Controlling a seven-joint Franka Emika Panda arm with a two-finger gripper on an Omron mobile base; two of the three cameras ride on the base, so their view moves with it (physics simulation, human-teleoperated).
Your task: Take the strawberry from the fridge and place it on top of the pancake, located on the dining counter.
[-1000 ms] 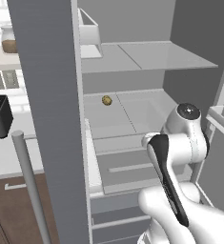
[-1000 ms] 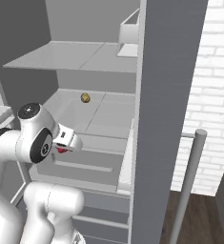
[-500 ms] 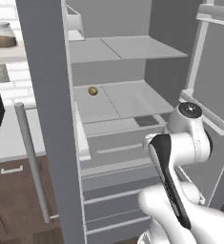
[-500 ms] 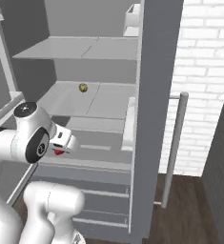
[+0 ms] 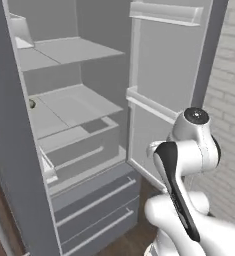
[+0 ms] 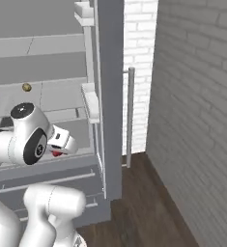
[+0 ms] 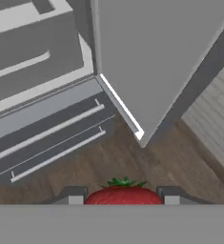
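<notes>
The strawberry (image 7: pixel 124 194), bright red with a green top, sits between my gripper's (image 7: pixel 120 197) two dark finger tips, which are shut on it. From the right base view the strawberry (image 6: pixel 55 154) is a small red spot under the hand, and the gripper (image 6: pixel 60 149) hangs in front of the fridge's lower shelves. The grey fridge (image 5: pixel 79 107) stands open, with pale shelves and two lower drawers (image 7: pixel 51 138). My arm (image 5: pixel 181 165) is in front of its open right door (image 5: pixel 164 75). The pancake and the dining counter are out of view.
A small yellowish-brown round item (image 5: pixel 31 104) lies on a fridge shelf. The open door's edge (image 6: pixel 109 96) and its silver bar handle (image 6: pixel 130 116) stand close on the right. A grey brick wall (image 6: pixel 197 120) bounds the right side, with dark wood floor (image 6: pixel 148 207) below.
The whole picture has shifted: the cameras have swung right, so the fridge interior slid left and the brick wall came into view. The gripper keeps hold of the strawberry.
</notes>
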